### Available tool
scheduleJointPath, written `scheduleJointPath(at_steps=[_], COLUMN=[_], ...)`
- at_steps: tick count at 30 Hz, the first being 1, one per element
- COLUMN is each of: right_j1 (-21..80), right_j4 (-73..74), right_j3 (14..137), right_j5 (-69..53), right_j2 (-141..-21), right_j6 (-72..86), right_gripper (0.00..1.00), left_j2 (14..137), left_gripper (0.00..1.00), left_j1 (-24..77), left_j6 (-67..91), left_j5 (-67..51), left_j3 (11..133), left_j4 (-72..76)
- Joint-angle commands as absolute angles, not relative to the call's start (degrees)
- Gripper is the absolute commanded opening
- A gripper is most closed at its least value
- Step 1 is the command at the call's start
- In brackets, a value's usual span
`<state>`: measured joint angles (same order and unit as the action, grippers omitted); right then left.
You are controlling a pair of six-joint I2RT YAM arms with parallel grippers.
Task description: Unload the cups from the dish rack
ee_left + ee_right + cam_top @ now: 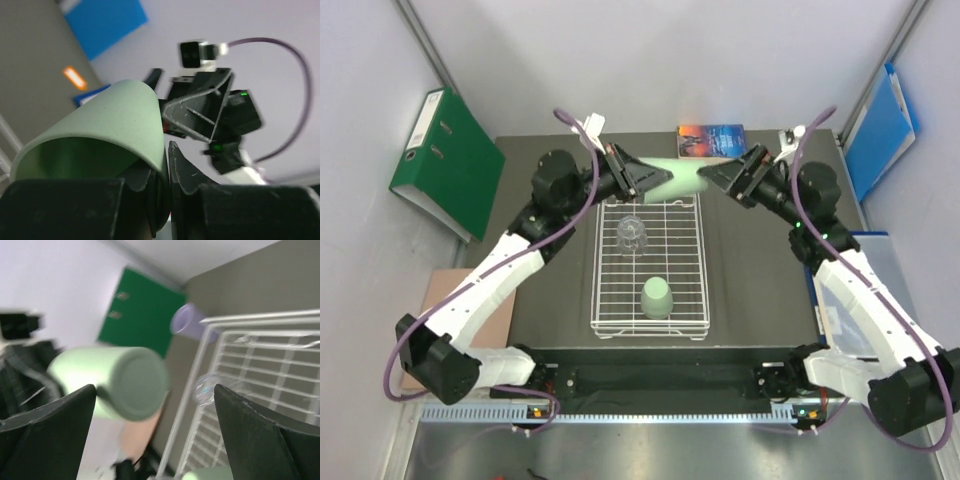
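Note:
A pale green cup [677,177] hangs on its side in the air over the far edge of the white wire dish rack [596,280]. My left gripper [650,180] is shut on its rim; in the left wrist view the cup wall [115,125] sits pinched between the fingers. My right gripper [715,172] stands open at the cup's base [120,382], its fingers wide on either side and apart from it. In the rack stand a clear glass cup [632,234] and another pale green cup [657,297], upside down. A lilac cup [187,321] stands on the table left of the rack.
A green binder [448,160] leans at the far left and a blue folder [880,130] at the far right. A book [710,140] lies behind the rack. White walls close in on both sides.

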<state>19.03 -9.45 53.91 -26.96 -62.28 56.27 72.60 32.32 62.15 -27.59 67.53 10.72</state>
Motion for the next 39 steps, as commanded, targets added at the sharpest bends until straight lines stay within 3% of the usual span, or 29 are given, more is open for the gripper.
scheduleJointPath(at_steps=[1, 5, 9, 12, 27, 39], right_j1=[19.42, 19.6, 21.7, 24.69, 26.98, 27.25], right_j4=[24.12, 40.48, 42.45, 43.24, 40.17, 39.82], right_j3=[68.36, 75.22, 73.66, 71.81, 67.5, 67.76], right_j5=[2.38, 18.14, 25.82, 30.23, 24.44, 23.64], right_j2=[-61.69, -65.21, -64.17, -63.63, -65.83, -68.02], right_j6=[37.12, 32.88, 30.5, 29.09, 29.62, 28.04], right_gripper=[1.0, 1.0, 1.0, 1.0, 1.0, 1.0], left_j2=[71.89, 76.54, 84.61, 88.23, 94.03, 105.29], left_gripper=[0.0, 0.0, 0.0, 0.0, 0.0, 0.0], left_j1=[32.17, 32.17, 32.17, 31.73, 20.31, 17.49], left_j6=[41.68, 35.87, 32.01, 29.53, 27.51, 30.06], left_j5=[-12.86, 9.01, 31.75, 38.82, 22.07, 13.63], left_j3=[84.06, 96.22, 105.02, 105.92, 90.53, 93.51], left_j4=[-17.62, -42.28, -58.92, -64.31, -57.04, -57.04])
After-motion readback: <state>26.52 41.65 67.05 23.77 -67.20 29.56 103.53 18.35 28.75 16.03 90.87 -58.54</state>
